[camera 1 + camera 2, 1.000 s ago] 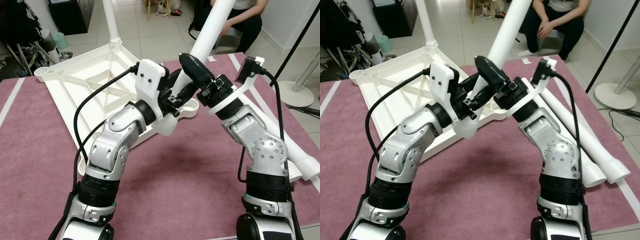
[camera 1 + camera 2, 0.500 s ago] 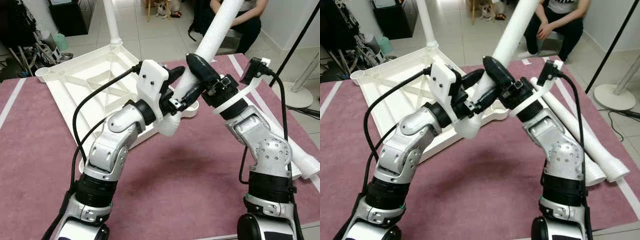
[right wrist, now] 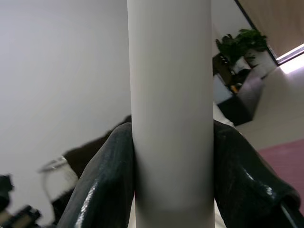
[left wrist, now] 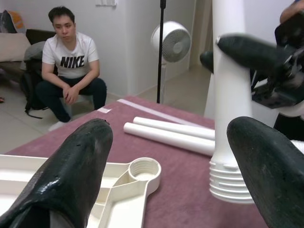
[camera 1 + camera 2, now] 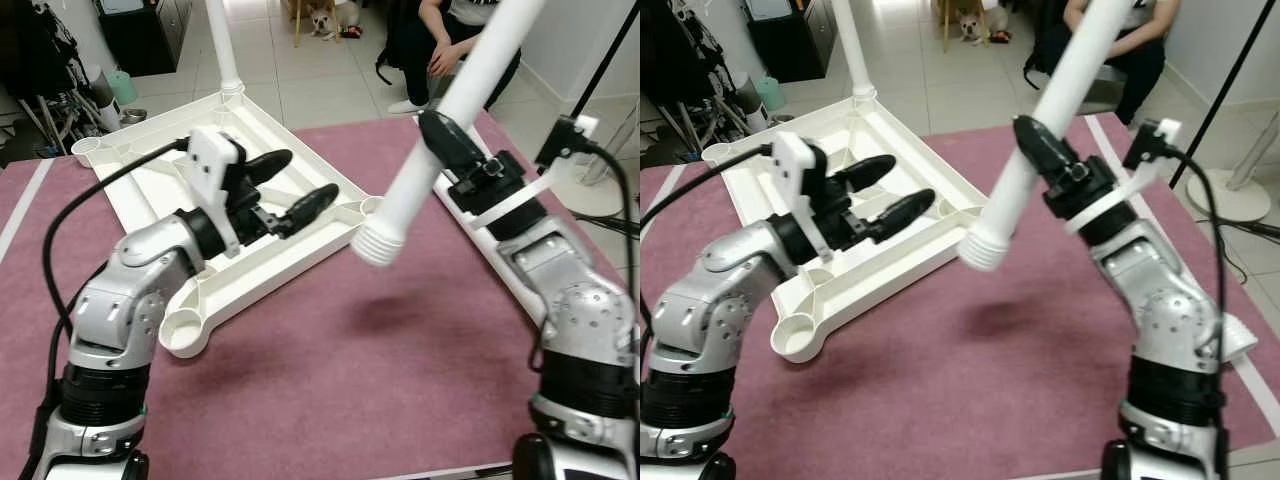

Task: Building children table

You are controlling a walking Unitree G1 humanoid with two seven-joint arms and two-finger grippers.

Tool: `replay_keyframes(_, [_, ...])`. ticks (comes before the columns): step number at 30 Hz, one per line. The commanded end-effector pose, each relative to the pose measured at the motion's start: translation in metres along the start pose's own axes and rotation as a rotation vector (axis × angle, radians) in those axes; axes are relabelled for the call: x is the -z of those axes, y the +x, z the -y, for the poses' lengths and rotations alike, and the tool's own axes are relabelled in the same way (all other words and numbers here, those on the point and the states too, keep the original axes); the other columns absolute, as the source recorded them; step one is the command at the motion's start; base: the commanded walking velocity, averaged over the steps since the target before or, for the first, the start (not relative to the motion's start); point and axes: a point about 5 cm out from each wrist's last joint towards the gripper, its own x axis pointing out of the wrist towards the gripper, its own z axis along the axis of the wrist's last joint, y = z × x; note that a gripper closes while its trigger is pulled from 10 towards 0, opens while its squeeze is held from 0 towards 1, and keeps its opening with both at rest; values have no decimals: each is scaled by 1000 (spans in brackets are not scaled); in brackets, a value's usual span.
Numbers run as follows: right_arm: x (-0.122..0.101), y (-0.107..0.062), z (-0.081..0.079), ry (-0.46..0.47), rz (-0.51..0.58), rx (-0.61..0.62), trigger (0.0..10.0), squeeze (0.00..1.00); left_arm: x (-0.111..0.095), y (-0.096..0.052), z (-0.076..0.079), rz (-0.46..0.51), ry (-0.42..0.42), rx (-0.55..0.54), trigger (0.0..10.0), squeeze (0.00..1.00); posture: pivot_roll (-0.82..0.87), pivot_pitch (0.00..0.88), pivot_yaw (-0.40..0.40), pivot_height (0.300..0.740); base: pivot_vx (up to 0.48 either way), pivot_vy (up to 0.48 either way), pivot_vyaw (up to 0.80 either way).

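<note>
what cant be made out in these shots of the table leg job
- Top end of the held table leg: cut off by the upper edge of both eye views.
- Spare legs on the mat: in the left eye view, mostly hidden behind the right gripper and its arm.
- Top end of the fitted leg on the tabletop: cut off by the upper edge.
- Left gripper: open, holding nothing; the tabletop beneath it is partly hidden.

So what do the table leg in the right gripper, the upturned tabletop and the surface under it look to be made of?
Table leg in the right gripper: likely moulded plastic, smooth matte white, with moulded thread rings at its end. Tabletop: probably the same white plastic, given its thin stiffening ribs and round corner sockets. Surface beneath: seems a mauve fabric mat, dull and slightly fuzzy, with no shine.
</note>
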Motion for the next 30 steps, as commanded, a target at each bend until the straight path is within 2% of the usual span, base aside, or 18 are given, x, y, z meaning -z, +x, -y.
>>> replay_keyframes(1, [0, 0, 1, -31, -3, 2, 10000, 0, -2, -6, 2, 0, -6, 73, 10000, 0, -56, 0, 116, 740, 0, 0, 0])
replay_keyframes(3, [-3, 1, 5, -82, 1, 37, 10000, 0, 2, -5, 1, -13, 2, 60, 10000, 0, -57, 0, 115, 740, 0, 0, 0])
replay_keyframes(4, [-5, 5, 10, -161, 8, 82, 10000, 0, 17, 1, -1, -110, 93, 15, 10000, 0, -54, 0, 111, 740, 0, 0, 0])
replay_keyframes(5, [-5, 5, 10, -161, 8, 82, 10000, 0, 17, 1, -1, -110, 93, 15, 10000, 0, -54, 0, 111, 740, 0, 0, 0])
replay_keyframes(6, [-6, 9, 11, -208, 12, 108, 10000, 0, 33, 6, -2, -221, 186, -8, 10000, 0, -53, 0, 111, 740, 0, 0, 0])
replay_keyframes(7, [-6, 9, 11, -208, 12, 108, 10000, 0, 33, 6, -2, -221, 186, -8, 10000, 0, -53, 0, 111, 740, 0, 0, 0])
replay_keyframes(8, [-7, 17, 9, -254, 30, 118, 10000, 0, 55, 15, -3, -362, 283, -24, 10000, 0, -49, 0, 110, 740, 0, 0, 0])
replay_keyframes(9, [-7, 17, 9, -254, 30, 118, 10000, 0, 55, 15, -3, -362, 283, -24, 10000, 0, -49, 0, 110, 740, 0, 0, 0])
replay_keyframes(10, [-7, 23, 6, -278, 43, 117, 10000, 0, 69, 20, -4, -454, 354, -30, 10000, 0, -51, 0, 112, 740, 0, 0, 0])
replay_keyframes(13, [-5, 41, -8, -335, 58, 40, 10000, 0, 96, 43, -6, -586, 384, -75, 10000, 0, -50, 0, 118, 740, 0, 0, 0])
replay_keyframes(19, [0, 49, -17, -353, 46, -21, 10000, 0, 108, 53, -8, -647, 392, -76, 10000, 0, -48, 0, 127, 740, 0, 0, 0])
replay_keyframes(21, [6, 52, -18, -370, 30, -44, 10000, 0, 118, 55, -11, -694, 404, -68, 8235, 0, -44, 0, 132, 740, 0, 0, 0])
replay_keyframes(22, [9, 52, -17, -382, 25, -47, 10000, 0, 121, 55, -12, -708, 412, -63, 8235, 0, -44, 0, 132, 740, 0, 0, 0])
replay_keyframes(23, [11, 52, -15, -396, 21, -44, 10000, 0, 124, 55, -13, -719, 414, -72, 7020, 0, -40, 0, 134, 740, 0, 0, 0])
replay_keyframes(25, [12, 52, -14, -402, 17, -42, 10000, 0, 127, 56, -15, -727, 405, -88, 6941, 0, -40, 0, 134, 740, 0, 0, 0])
replay_keyframes(26, [14, 52, -14, -418, 16, -43, 10000, 0, 131, 59, -18, -743, 406, -114, 4118, 0, -40, 0, 137, 740, 0, 0, 0])
replay_keyframes(29, [14, 52, -15, -421, 18, -49, 10000, 0, 132, 61, -20, -746, 409, -125, 3922, 0, -41, 0, 139, 740, 0, 0, 0])
replay_keyframes(30, [14, 53, -17, -422, 22, -59, 10000, 0, 132, 64, -23, -745, 415, -150, 2588, 0, -42, 0, 141, 740, 0, 0, 0])
